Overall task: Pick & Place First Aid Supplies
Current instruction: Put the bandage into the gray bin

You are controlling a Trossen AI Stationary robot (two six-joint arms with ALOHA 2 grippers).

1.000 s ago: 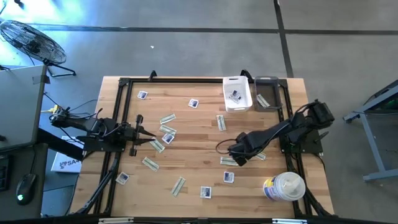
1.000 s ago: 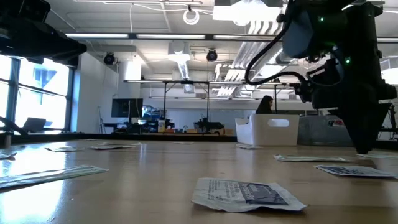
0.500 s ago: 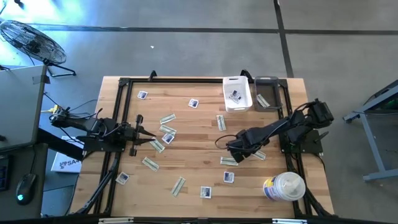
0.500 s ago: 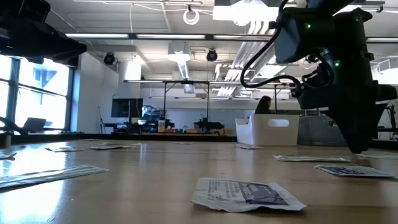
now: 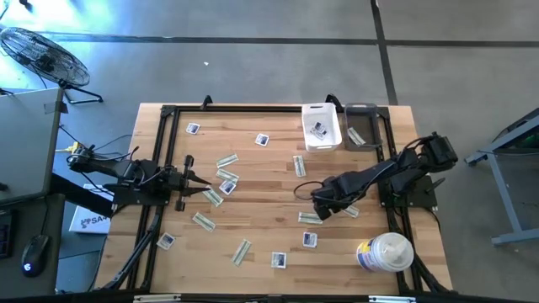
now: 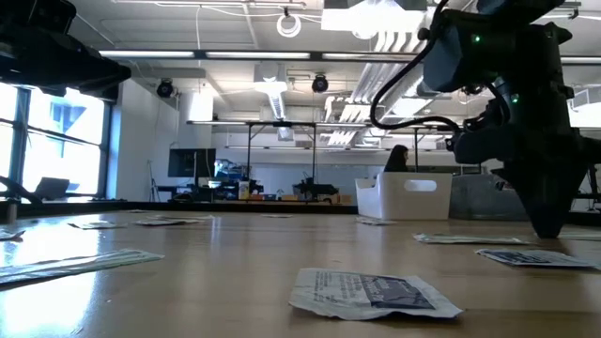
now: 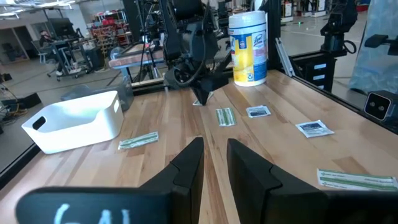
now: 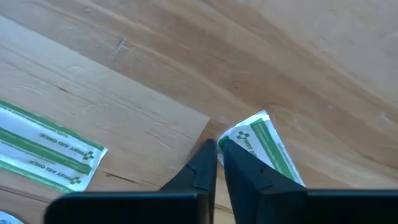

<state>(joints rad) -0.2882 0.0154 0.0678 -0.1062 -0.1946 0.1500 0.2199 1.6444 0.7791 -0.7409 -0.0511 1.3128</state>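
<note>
The worktop [image 5: 269,181] is a wooden slab edged by a black frame, and my two arms reach in from its sides. A big white canister [image 5: 385,252] stands at its near right corner. Two bins sit at the far edge: a white bin [image 5: 321,126] with a packet in it, and beside it a clear bin [image 5: 362,126] holding a strip. The supplies [image 5: 226,175] lie scattered flat over the wood, square white packets and narrow green strips. My right hand [image 5: 321,208] is down at the wood right of centre, fingers almost pressed together, tips at the end of a green strip [image 8: 264,144]; I cannot tell whether they pinch it. Another strip [image 8: 46,154] lies near. My left hand [image 5: 192,174] waits at the left side, fingers slightly spread, holding nothing.
</note>
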